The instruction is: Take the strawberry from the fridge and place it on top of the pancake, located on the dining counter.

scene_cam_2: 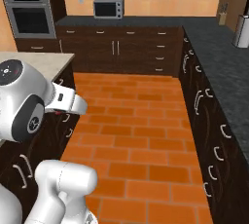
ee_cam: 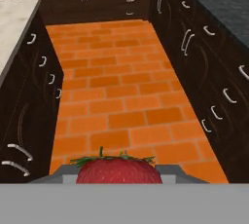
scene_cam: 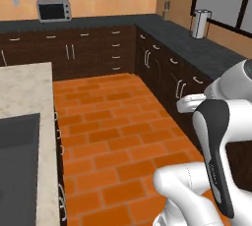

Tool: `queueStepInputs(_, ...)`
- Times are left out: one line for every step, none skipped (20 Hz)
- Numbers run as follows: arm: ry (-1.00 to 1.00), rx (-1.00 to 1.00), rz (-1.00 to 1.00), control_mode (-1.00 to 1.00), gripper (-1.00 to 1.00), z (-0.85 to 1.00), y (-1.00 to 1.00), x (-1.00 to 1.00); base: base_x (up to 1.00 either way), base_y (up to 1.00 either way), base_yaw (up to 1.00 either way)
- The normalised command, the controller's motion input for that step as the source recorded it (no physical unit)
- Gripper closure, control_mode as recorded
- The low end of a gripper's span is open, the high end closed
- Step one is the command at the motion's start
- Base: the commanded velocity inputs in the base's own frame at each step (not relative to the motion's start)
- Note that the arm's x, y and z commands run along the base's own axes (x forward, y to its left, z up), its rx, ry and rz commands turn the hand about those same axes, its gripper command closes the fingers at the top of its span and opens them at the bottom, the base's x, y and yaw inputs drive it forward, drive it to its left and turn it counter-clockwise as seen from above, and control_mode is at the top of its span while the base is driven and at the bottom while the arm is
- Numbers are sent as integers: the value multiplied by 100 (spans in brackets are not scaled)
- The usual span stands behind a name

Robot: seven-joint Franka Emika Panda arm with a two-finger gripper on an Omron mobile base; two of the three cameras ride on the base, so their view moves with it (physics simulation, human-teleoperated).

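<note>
Carrying the strawberry (ee_cam: 119, 170) between its fingers, the gripper (ee_cam: 119, 174) is clamped on the fruit: in the hand view the red berry with its green leafy cap sits at the bottom centre, flanked on both sides by grey finger parts, so the jaws are closed against it rather than standing free. The hand looks along an aisle of orange brick floor (ee_cam: 116, 96). The relation that governs the next move is lateral: the dining counter (scene_cam: 24, 92), a beige marbled top with a dark inset sink (scene_cam: 17, 166), lies to the robot's left of the arm, its pale edge also showing at the upper left of the hand view and at mid-left of the right base view. The black-speckled wall countertop (scene_cam_2: 219, 67) runs along the opposite, right side and is not the goal. The pancake and its plate cannot be located from these views, so the exact bearing along the counter cannot be given; as a judgement, the carry is well advanced and the hand must swing left over the beige top. No brand, label or legible writing can be read; the toaster oven (scene_cam: 54, 10) on the far counter shows none.
</note>
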Motion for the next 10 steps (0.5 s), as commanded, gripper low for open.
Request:
queueStepInputs(0,0,0,100,100,0,0,0,81,8,0)
queueStepInputs(0,0,0,100,100,0,0,0,77,10,0)
queueStepInputs(0,0,0,100,100,0,0,0,71,11,0)
queueStepInputs(0,0,0,100,100,0,0,0,59,15,0)
queueStepInputs(0,0,0,100,100,0,0,0,61,16,0)
queueStepInputs(0,0,0,100,100,0,0,0,64,16,1)
queueStepInputs(0,0,0,100,100,0,0,0,79,10,3)
queueStepInputs(0,0,0,100,100,0,0,0,93,4,3)
queueStepInputs(0,0,0,100,100,0,0,0,100,6,4)
queueStepInputs(0,0,0,100,100,0,0,0,100,4,4)
